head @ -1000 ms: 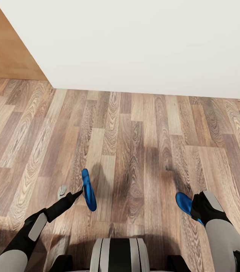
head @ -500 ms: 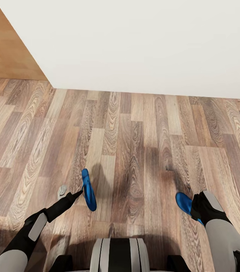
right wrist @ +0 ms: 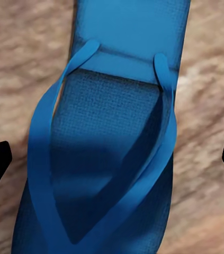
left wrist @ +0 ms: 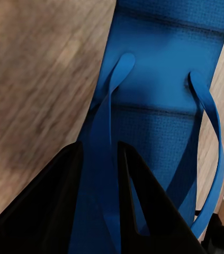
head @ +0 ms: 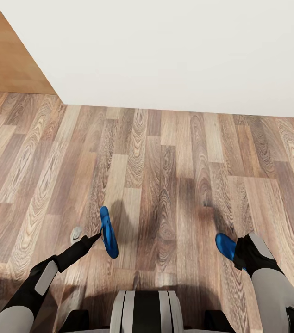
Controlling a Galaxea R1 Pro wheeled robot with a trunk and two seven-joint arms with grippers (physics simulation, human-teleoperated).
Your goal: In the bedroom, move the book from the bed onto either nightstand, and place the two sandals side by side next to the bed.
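the robot is carrying one sandal toward the bed. the left gripper (head: pixel 96 237), arm reaching low forward, has its fingers closed on one blue sandal's (head: pixel 109 232) strap. the right gripper's (right wrist: pixel 112 159) fingers stand wide open astride the other sandal (right wrist: pixel 104 174); it does not bear it. next: find the bedside over the plank floor (head: pixel 165 152).

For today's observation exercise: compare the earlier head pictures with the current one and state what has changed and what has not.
Only the view shifted: the wall's foot sits slightly higher in the picture, so the camera moved. The left gripper still holds the left sandal by its strap, and the right sandal stays at the right gripper.
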